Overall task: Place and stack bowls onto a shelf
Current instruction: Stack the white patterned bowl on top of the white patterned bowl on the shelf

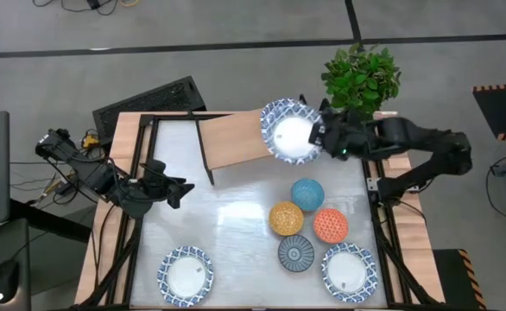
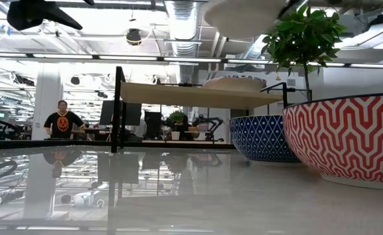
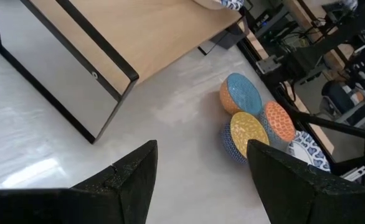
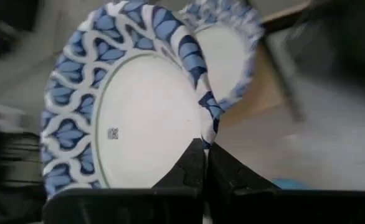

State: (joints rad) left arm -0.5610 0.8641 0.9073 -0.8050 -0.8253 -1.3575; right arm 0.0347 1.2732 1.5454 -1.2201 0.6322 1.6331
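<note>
My right gripper point(image 1: 321, 135) is shut on a wide white bowl with a blue patterned rim point(image 1: 289, 131), held over the right end of the light wood shelf point(image 1: 232, 138). A second wide bowl point(image 2: 234, 83) stands on the shelf below it and shows behind the held one in the right wrist view point(image 4: 232, 43). On the table stand the light blue point(image 1: 306, 194), yellow-orange point(image 1: 286, 218), orange-red point(image 1: 330, 225) and dark blue point(image 1: 295, 253) small bowls. Two more wide bowls point(image 1: 185, 276) point(image 1: 350, 270) sit near the near edge. My left gripper point(image 1: 180, 188) hangs open over the table's left part. My right gripper pinches the wide bowl's rim point(image 4: 208, 121) between its two fingers point(image 4: 192, 163), one on each face of the wall. It comes slanting down from the table's right side. The bowl is lifted clear, high above the shelf board point(image 2: 244, 13).
A black plant pot with a green plant point(image 1: 361, 78) stands at the table's far right corner, close behind my right arm. The four small bowls cluster right of centre. Bare table top point(image 1: 227, 225) lies between my left gripper and the small bowls. A person shows in the room beyond.
</note>
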